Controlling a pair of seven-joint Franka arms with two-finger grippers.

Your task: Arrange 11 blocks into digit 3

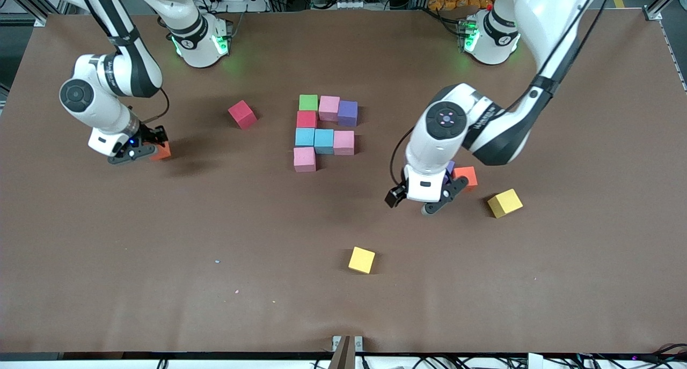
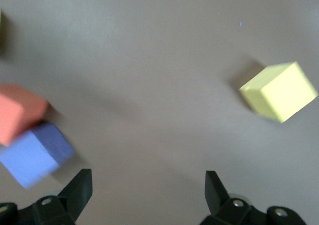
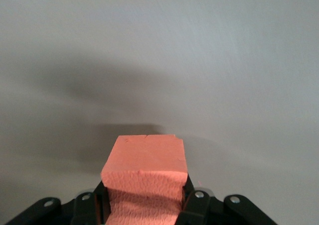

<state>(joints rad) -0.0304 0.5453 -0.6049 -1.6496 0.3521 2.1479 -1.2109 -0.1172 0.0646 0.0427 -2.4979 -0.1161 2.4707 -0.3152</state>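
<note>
Eight blocks sit in the middle cluster: green block (image 1: 308,102), pink block (image 1: 329,108) and purple block (image 1: 348,113) form the top row, red block (image 1: 306,119) sits under the green one, then two light blue blocks (image 1: 305,137) (image 1: 323,141) plus a pink block (image 1: 344,142) form the middle row, and a third pink block (image 1: 304,159) sits nearest the front camera. That reads more like the start of a different shape than a clean 3, so I'd guess some re-placing is due. Still out: a magenta block (image 1: 242,114) lying loose toward the right arm's end, an orange block (image 1: 465,176) and second purple block (image 2: 34,155) by the left gripper (image 1: 421,200), which hangs with jaws wide and empty. The right gripper (image 1: 140,150) is clamped on the other orange block (image 3: 144,172) above the table. Two yellow cubes (image 1: 504,203) (image 1: 362,260) aren't part of it.
</note>
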